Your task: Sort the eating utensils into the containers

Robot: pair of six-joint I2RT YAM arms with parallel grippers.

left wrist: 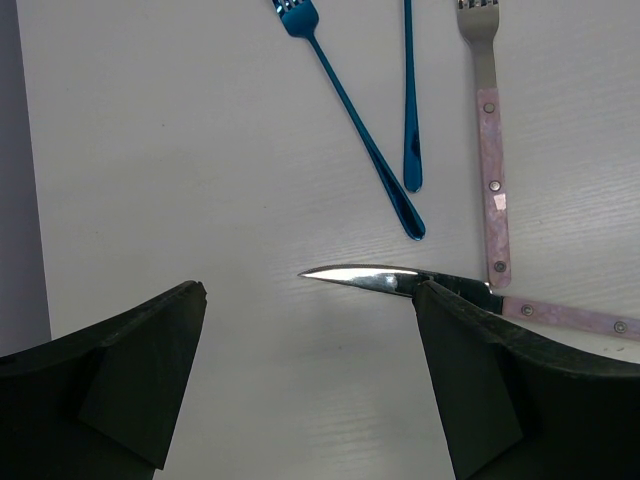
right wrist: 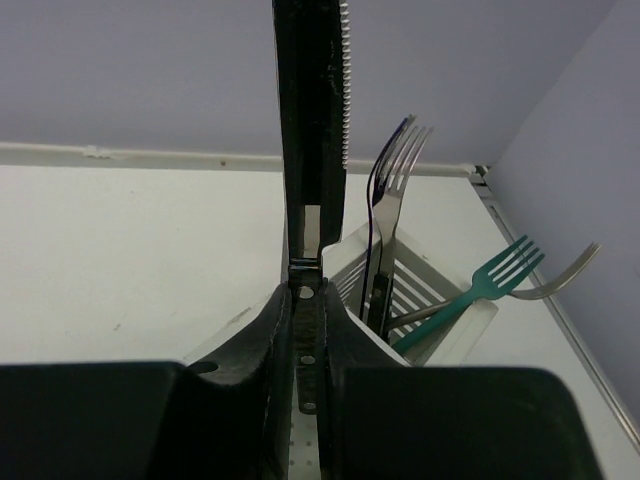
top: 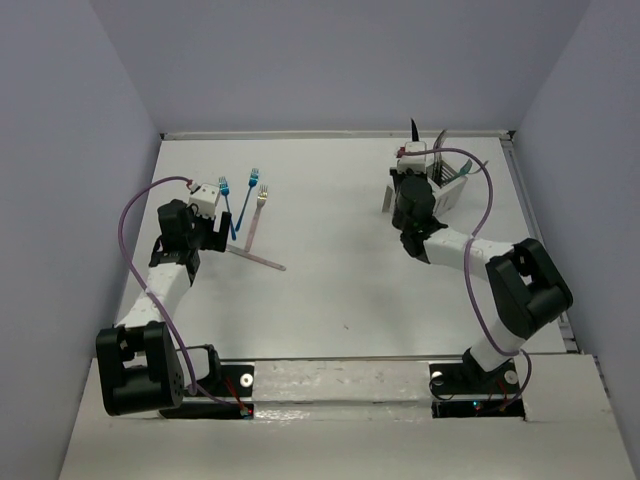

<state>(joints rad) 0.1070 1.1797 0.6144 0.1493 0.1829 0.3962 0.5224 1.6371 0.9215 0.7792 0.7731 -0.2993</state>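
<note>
right pincer pinching a serrated knife at the caddy, left pincer spread over a pink-handled knife

from above, you have the left gripper [top: 212, 240] toward the far left corner of the tabletop [top: 340, 300], right beside four loose utensils. the blue fork [top: 228, 205], the second blue fork [top: 247, 200] and the pink-handled fork [top: 258, 212] lie with their heads toward the far edge. the pink-handled knife [top: 258, 260] lies crosswise just nearer you. your right gripper [top: 412, 175] is at the white caddy [top: 452, 188] near the far right corner, and a dark blade tip stands up above it.

on your left wrist camera the jaws are spread wide. the fingers [left wrist: 130, 380] sit either side of the pink-handled knife's bright blade tip. the right-hand finger hides the middle of that knife, so you cannot tell whether it touches. the three forks lie beyond the fingers, apart from them.

on your right wrist camera the fingers [right wrist: 275, 340] are pressed together on the handle of the serrated knife [right wrist: 312, 110], pinching it with the blade straight up. behind it the caddy holds an upright silver fork [right wrist: 400, 175]. a teal fork [right wrist: 500, 275] leans out over its right wall. you cannot tell which compartment each sits in, nor whether the serrated knife's lower end is inside the caddy.
</note>
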